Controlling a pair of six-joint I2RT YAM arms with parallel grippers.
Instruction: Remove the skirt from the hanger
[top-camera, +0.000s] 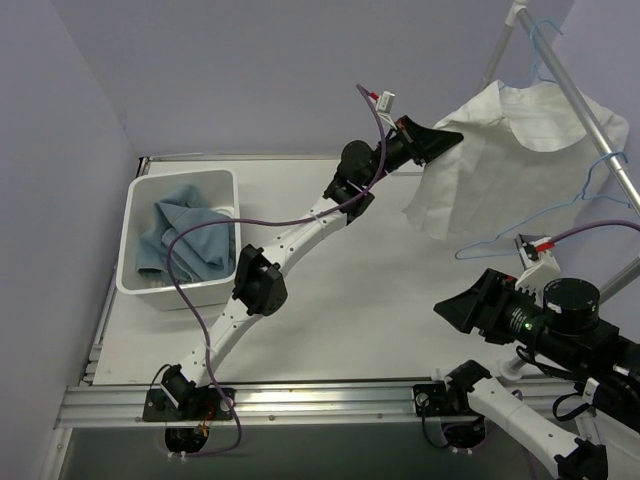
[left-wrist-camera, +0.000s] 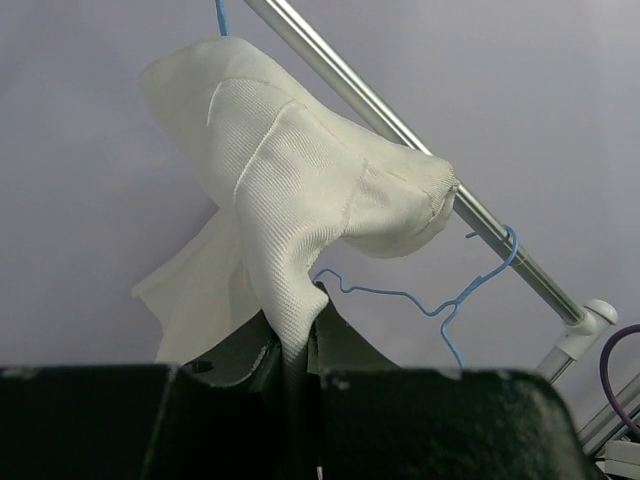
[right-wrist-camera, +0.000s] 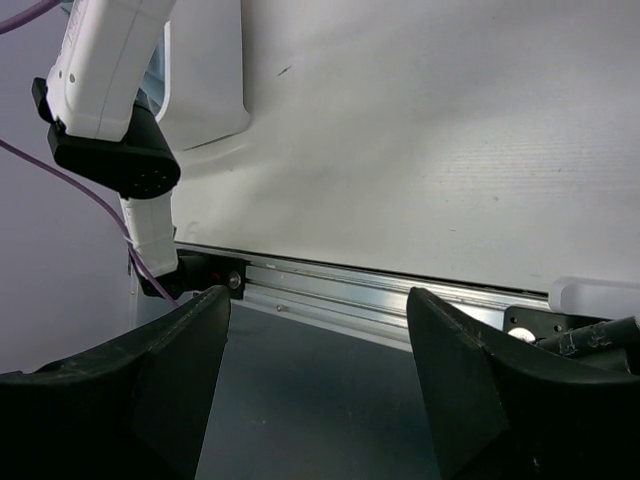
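A white skirt (top-camera: 500, 150) hangs on a blue hanger (top-camera: 543, 50) from the slanted metal rail (top-camera: 590, 120) at the back right. My left gripper (top-camera: 455, 137) is stretched up to the skirt's left edge and shut on it. In the left wrist view a fold of the skirt (left-wrist-camera: 300, 170) runs down between the closed fingers of that gripper (left-wrist-camera: 295, 345), and the hanger's hook (left-wrist-camera: 220, 15) shows above the cloth. My right gripper (top-camera: 450, 308) hovers at the front right, open and holding nothing (right-wrist-camera: 318, 310).
A second, bare blue hanger (top-camera: 600, 190) hangs lower on the same rail (left-wrist-camera: 400, 130). A white bin (top-camera: 135, 260) holding blue cloth (top-camera: 185, 235) stands at the table's left. The left arm (right-wrist-camera: 110, 90) crosses the table, with an aluminium frame (right-wrist-camera: 380, 290) along the near edge.
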